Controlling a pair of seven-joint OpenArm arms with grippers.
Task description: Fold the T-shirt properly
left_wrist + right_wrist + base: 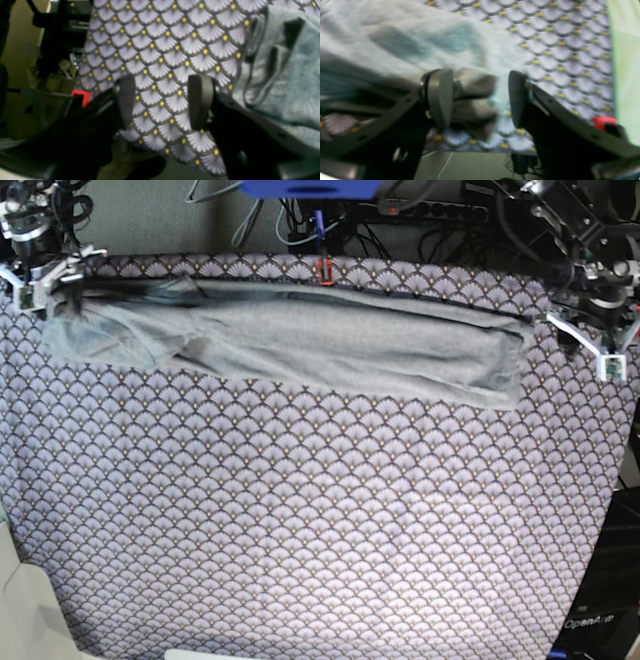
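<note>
The T-shirt (300, 340) lies as a long, narrow, light grey band along the far side of the table, rumpled at its left end. My right gripper (45, 275) is at that left end. In the right wrist view this gripper (478, 100) is open, and a bunched fold of the T-shirt (472, 92) sits between its jaws against the left finger (440, 97). At the band's right end, my left gripper (600, 345) stands open. The left wrist view shows it (162, 102) over bare patterned cloth, with the T-shirt (287, 75) just to its right.
A purple scallop-patterned cloth (300, 510) covers the table. A red clip (325, 272) sits at the middle of the far edge. Behind that edge are cables and dark equipment (420, 210). The table's right edge (625, 480) is close to the left gripper.
</note>
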